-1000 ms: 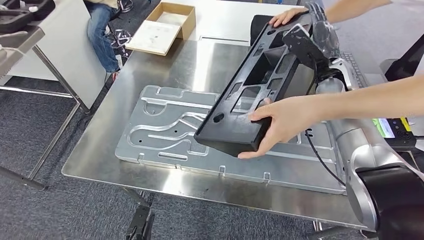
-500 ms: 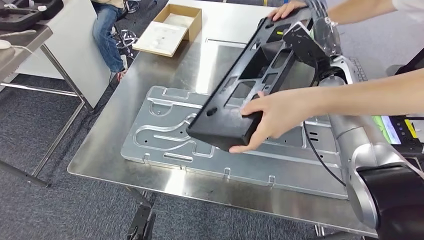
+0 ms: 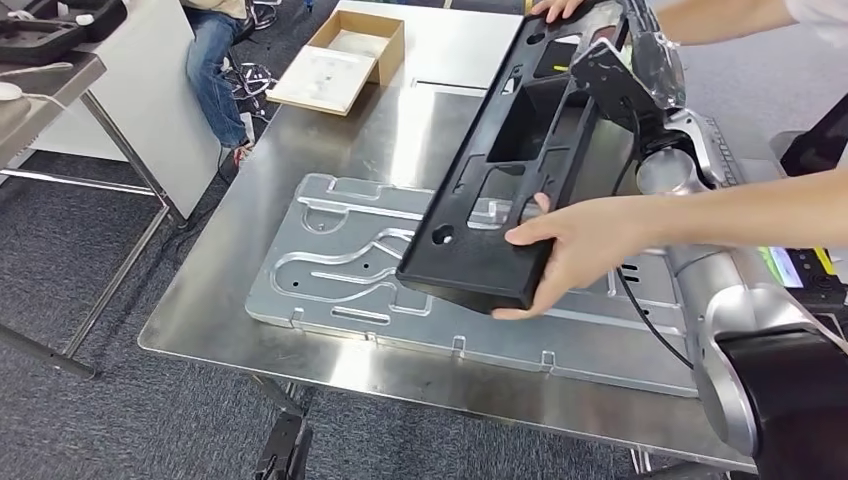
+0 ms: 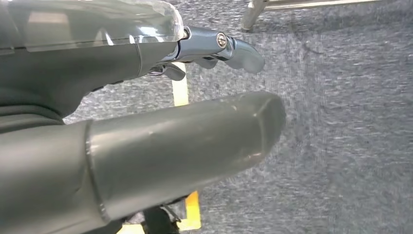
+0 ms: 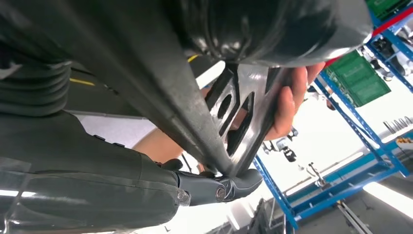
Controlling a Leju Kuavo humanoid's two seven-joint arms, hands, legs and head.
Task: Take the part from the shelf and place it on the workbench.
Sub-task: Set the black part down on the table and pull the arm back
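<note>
The part (image 3: 500, 180) is a long black plastic frame with several cut-outs, tilted steeply above the steel workbench (image 3: 340, 130). My right hand (image 3: 640, 70) is open at its far upper edge; in the right wrist view the part (image 5: 234, 112) sits between my thumb and fingers (image 5: 219, 187). A person's hand (image 3: 575, 245) holds the part's near low end, and another hand of a person (image 3: 555, 8) rests on its far end. My left hand (image 4: 146, 122) hangs over grey carpet, fingers extended, holding nothing.
A large stamped metal plate (image 3: 340, 260) lies flat on the workbench under the part. An open cardboard box (image 3: 345, 50) sits at the far left corner. A seated person in jeans (image 3: 210, 60) and a grey table (image 3: 40, 70) are at the left.
The part has tipped up steeper and its near end has shifted slightly right, still held by the person's two hands.
</note>
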